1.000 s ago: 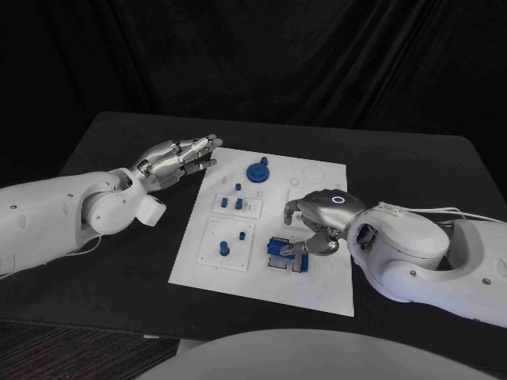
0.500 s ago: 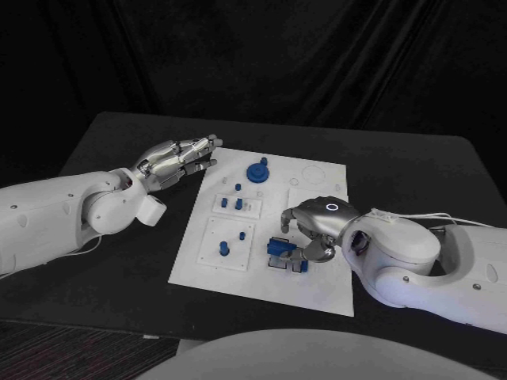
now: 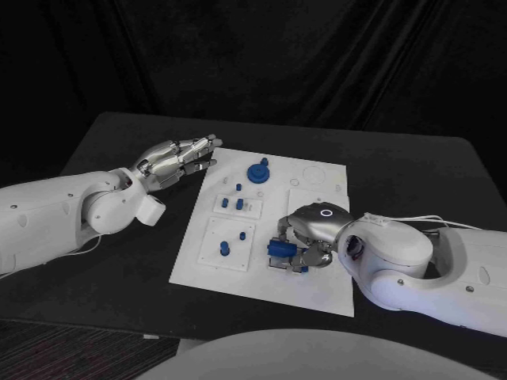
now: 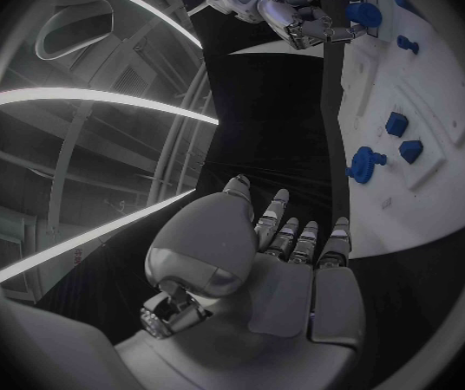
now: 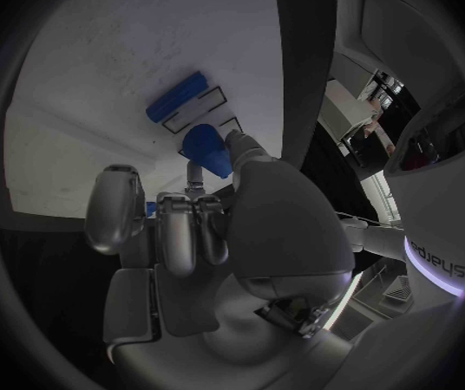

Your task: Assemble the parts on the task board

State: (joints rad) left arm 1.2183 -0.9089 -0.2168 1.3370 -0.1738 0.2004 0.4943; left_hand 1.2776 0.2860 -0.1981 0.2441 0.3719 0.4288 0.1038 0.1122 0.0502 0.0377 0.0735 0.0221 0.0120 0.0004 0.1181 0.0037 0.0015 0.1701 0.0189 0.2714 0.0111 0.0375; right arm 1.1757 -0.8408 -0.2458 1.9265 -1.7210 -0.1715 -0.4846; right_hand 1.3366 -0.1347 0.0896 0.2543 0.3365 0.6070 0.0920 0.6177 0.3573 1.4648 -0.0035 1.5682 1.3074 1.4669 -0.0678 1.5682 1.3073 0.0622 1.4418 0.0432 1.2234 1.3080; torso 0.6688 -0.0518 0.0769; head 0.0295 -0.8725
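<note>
The white task board (image 3: 322,281) lies in the middle of the table. My right hand (image 3: 307,229) is bent down over the board's lower middle and pinches a small blue part (image 3: 281,252) between thumb and fingers. In the right wrist view that blue part (image 5: 206,147) sits at the fingertips, just above outlined slots where a blue bar (image 5: 179,98) lies. My left hand (image 3: 181,161) hovers at the board's far left corner, fingers stretched out, holding nothing. The left wrist view shows its fingers (image 4: 297,238) over the dark table beside the board (image 4: 449,104).
A round blue part (image 3: 257,170) stands at the board's far end. Small blue pegs (image 3: 240,204) and more blue pegs (image 3: 226,248) stand in the left-hand plates. Black table (image 3: 413,166) surrounds the board, and dark curtains hang behind it.
My right arm has moved slightly left and the hand is still turned down over the blue parts, its grip about the same. The left hand has not moved.
</note>
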